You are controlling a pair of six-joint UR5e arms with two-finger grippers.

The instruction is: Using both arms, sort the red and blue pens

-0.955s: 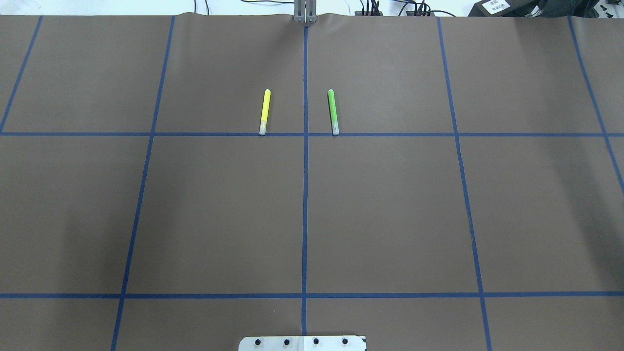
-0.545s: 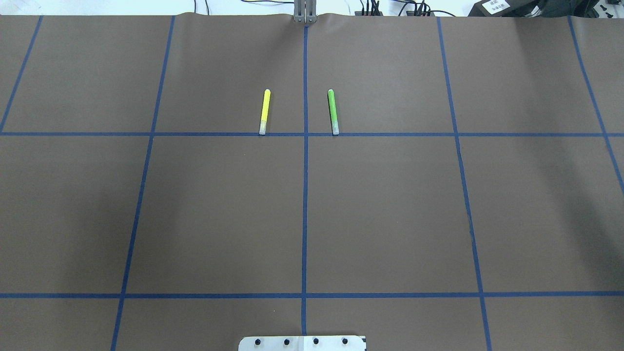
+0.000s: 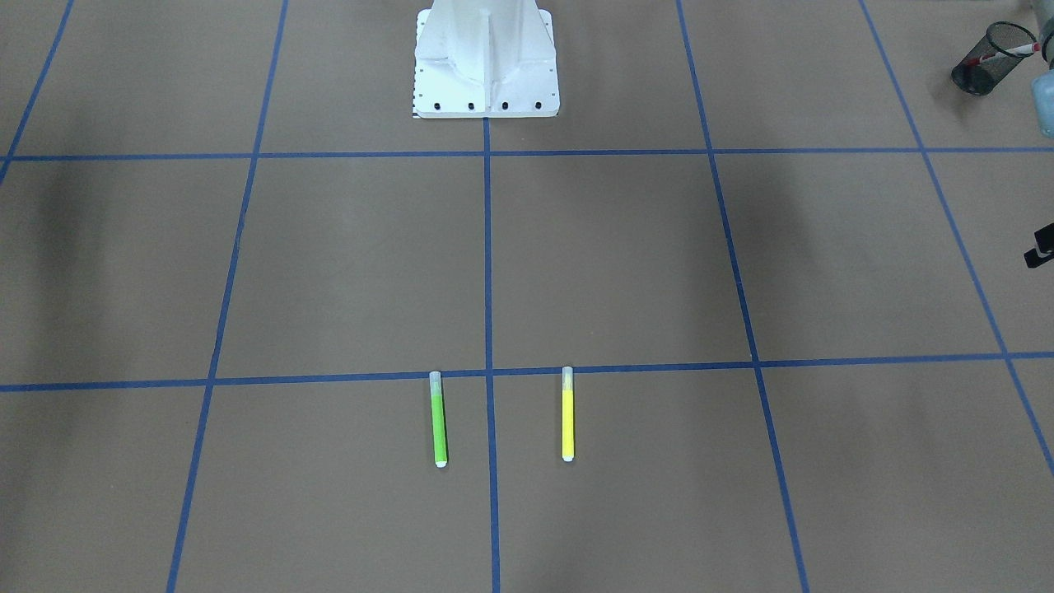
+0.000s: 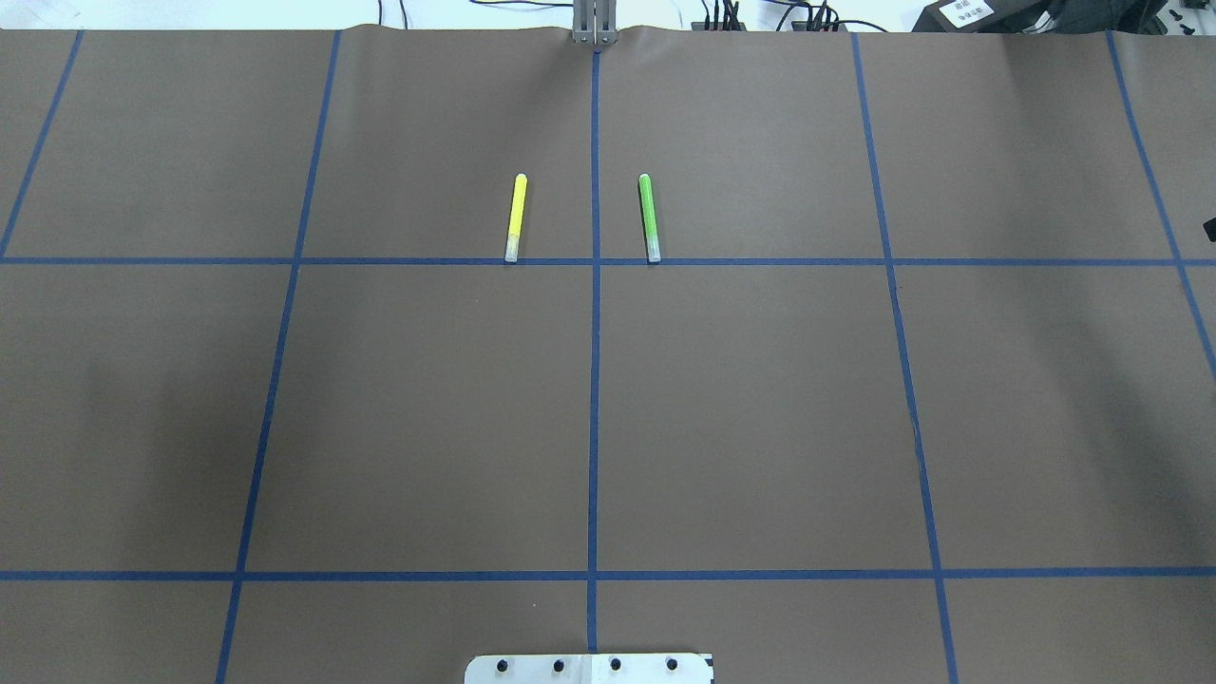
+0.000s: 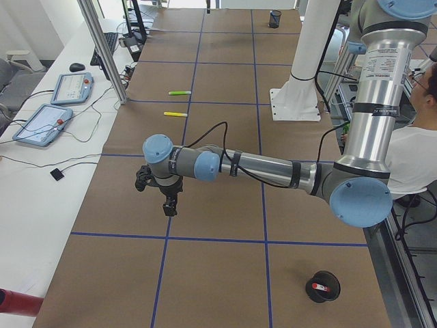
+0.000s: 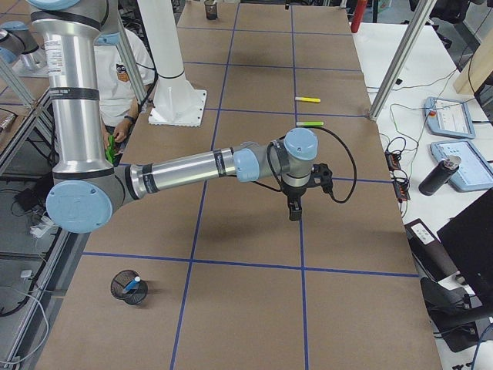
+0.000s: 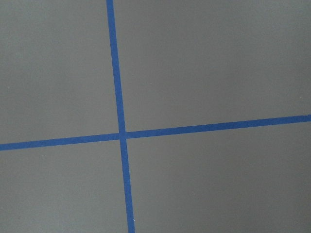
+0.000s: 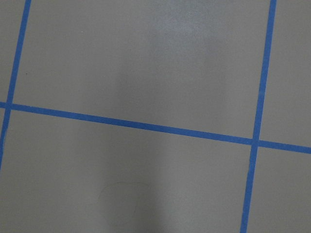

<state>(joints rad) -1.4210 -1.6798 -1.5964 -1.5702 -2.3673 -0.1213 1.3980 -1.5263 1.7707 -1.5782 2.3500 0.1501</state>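
Observation:
The red pen [image 5: 319,287] stands in a black mesh cup [image 5: 322,285] near the table's left end; the same red pen [image 3: 1014,51] shows in the front view. The blue pen [image 6: 132,284] sits in another black mesh cup [image 6: 128,287] near the right end. My left gripper [image 5: 168,207] hangs over bare mat, holding nothing that I can see. My right gripper [image 6: 293,210] does the same. Both are open. Both wrist views show only mat and tape lines.
A yellow marker [image 4: 514,218] and a green marker [image 4: 650,218] lie side by side at the far middle of the brown mat. The robot's white base [image 3: 486,66] stands at the near middle. A person [image 5: 416,147] sits beside the base.
A small dark bit of the right gripper has come in at the overhead view's right edge. The shadows on the mat have shifted. The yellow and green markers have not moved.

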